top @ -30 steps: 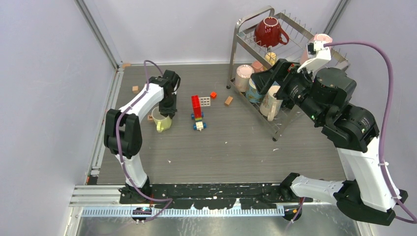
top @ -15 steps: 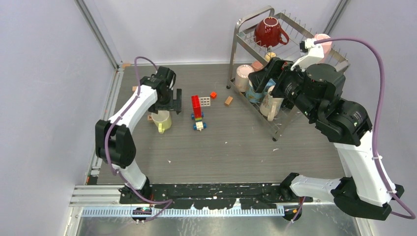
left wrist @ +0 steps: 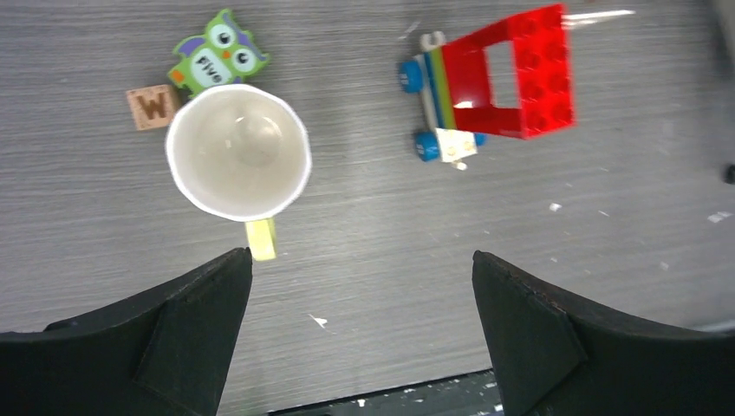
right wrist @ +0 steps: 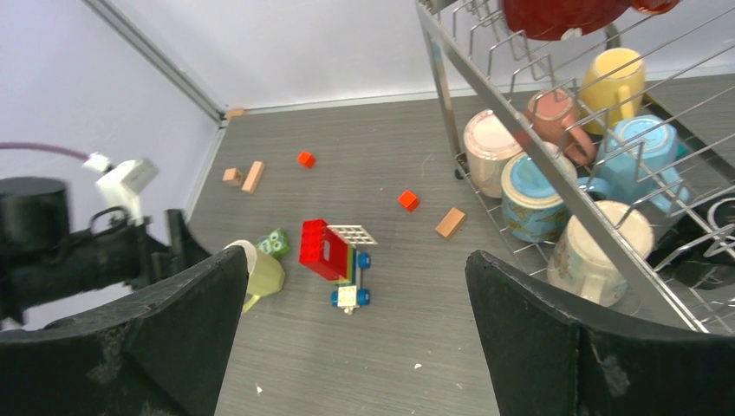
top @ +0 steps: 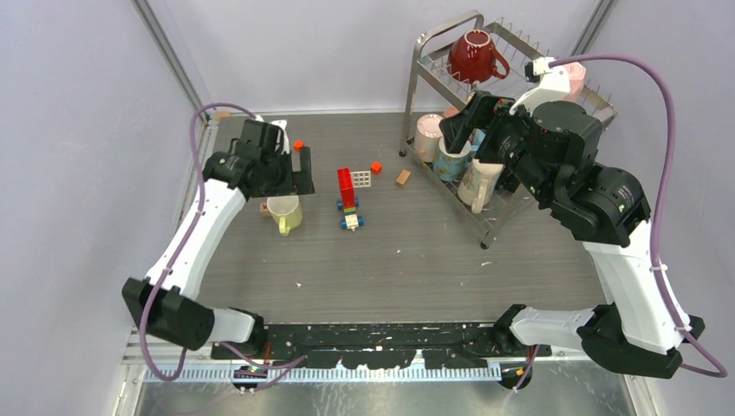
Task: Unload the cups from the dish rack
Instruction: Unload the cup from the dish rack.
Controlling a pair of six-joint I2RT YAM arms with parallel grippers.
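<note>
Both grippers spread and empty, one mug on the table, the others in the rack.
My left gripper (left wrist: 360, 260) hangs over the table with fingers wide apart. The pale yellow mug (left wrist: 238, 152) stands upright just ahead of it, an owl block (left wrist: 217, 54) just beyond. My right gripper (right wrist: 355, 256) is equally spread, with the dish rack (right wrist: 442, 104) ahead to its right. The racked mugs (right wrist: 530, 192) lie on its lower tier and a dark red mug (right wrist: 555, 16) sits above.

Robotics lab cell: 2 robot arms (top: 198, 230) (top: 626, 269) bolted to a grey table (top: 416, 260) holding a dish rack (top: 451, 24), boxed in by lilac panels (top: 78, 130) and aluminium posts (top: 168, 54).
</note>
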